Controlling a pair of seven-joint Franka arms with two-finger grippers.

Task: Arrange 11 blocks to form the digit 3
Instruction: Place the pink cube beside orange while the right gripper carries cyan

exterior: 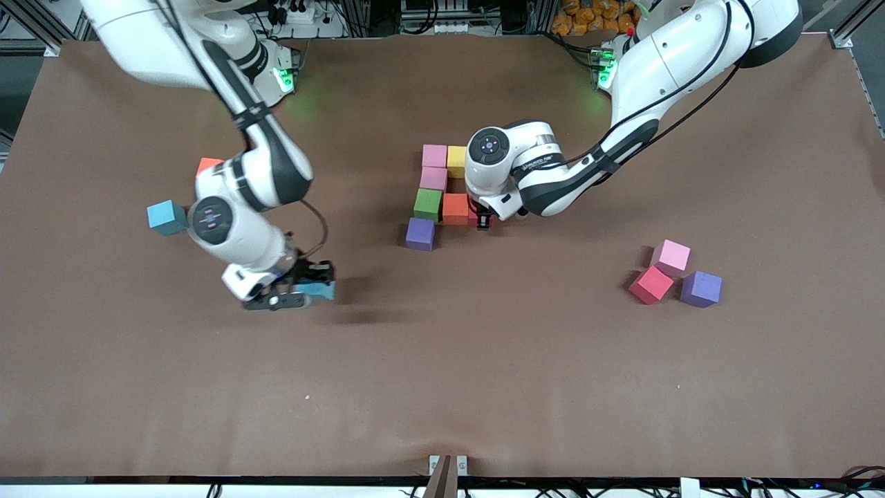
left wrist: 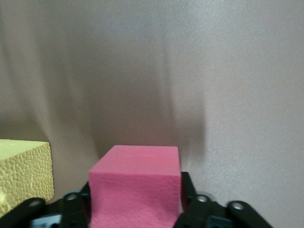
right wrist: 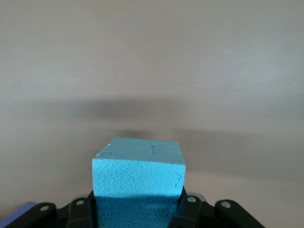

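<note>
**Part-built block figure at mid-table, one cyan cube in the air**

The unfinished digit 3 lies on the brown cloth-covered table, near its middle. It is made of small matte foam cubes. A straight line of four runs toward the front camera: a pink cube, a second pink cube, a green cube and a purple cube. The purple one sits slightly skewed. On the side toward the left arm's end, a yellow cube touches the first pink cube, and an orange cube touches the green one.

The left gripper is down at the table just beside the orange cube, astride a reddish-pink cube. That cube rests on the cloth in line with green and orange. The gripper is opening to let go of it.

The right gripper is clenched on a cyan cube with a pebbled surface. It hangs over bare cloth toward the right arm's end, with its shadow on the table beneath.

A second cyan cube lies farther toward that end. An orange-red cube peeks out beside the right arm.

Toward the left arm's end, three loose cubes huddle together: a light pink cube, a red cube and a violet cube.
</note>
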